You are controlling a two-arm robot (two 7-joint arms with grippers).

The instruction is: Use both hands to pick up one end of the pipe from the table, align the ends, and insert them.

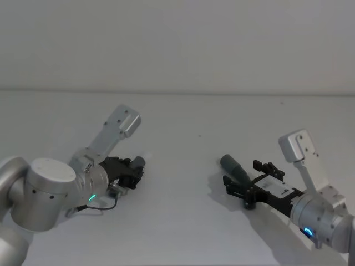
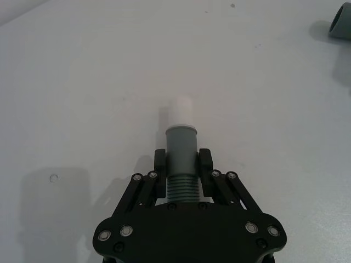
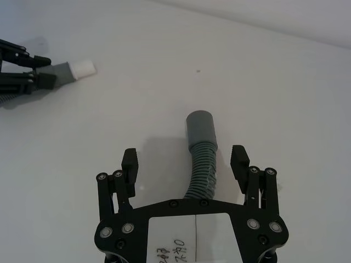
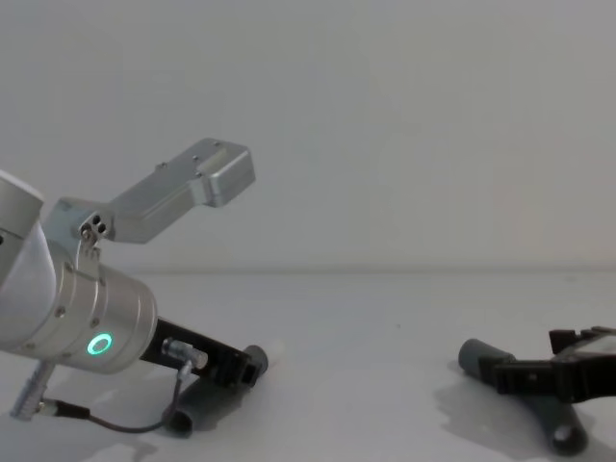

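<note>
Fingers [image 2: 160, 163] of the left black angular gripper [image 2: 182, 164] clamp the ribbed dark grey hose piece [image 2: 181, 181] by its smooth cuff. Its long axis and narrow white spigot tip [image 2: 181, 111] aim at two o'clock in the head view, close to the matte white table [image 1: 183, 221]. On the right black gripper [image 3: 185, 164] the fingers stand wide, straddling without touching the second curved grey ribbed piece [image 3: 202, 170], which lies on the table with its wide cuff socket [image 3: 201, 129] toward ten o'clock.

Black left gripper [image 2: 182, 158] with silver screws [image 2: 126, 230], silver wrist [image 4: 91, 303] (green ring light [image 4: 99, 344])
</note>
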